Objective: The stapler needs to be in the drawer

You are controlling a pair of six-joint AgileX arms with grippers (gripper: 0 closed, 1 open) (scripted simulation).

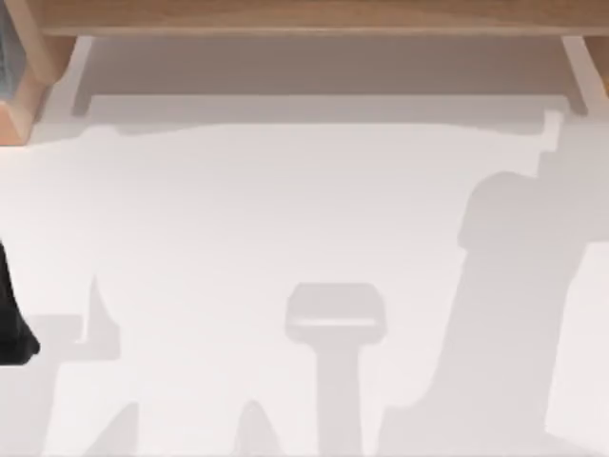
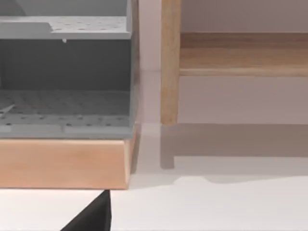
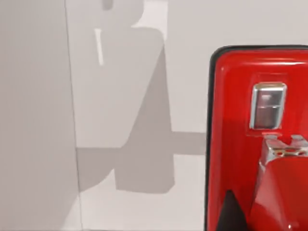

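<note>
The white desk (image 1: 285, 219) carries shadows across its near half, and a dark part of the left arm sits at its left edge. Whether the left tool is open or closed I cannot tell. In the right wrist view the stapler (image 3: 240, 144) looms close: glossy red, with a thin dark rim along its edge, a small silver plate set into its upper face, and a metal fitting beside a raised red part. It lies on the pale surface. A dark tip (image 3: 233, 214) crosses in front of it, but whether the right tool grips it I cannot tell. At the far edge, no drawer stands pulled out under the light wooden furniture (image 1: 314, 14), only open space and shadowed desk. Judging from where it lies, the stapler has not yet reached the drawer.
</note>
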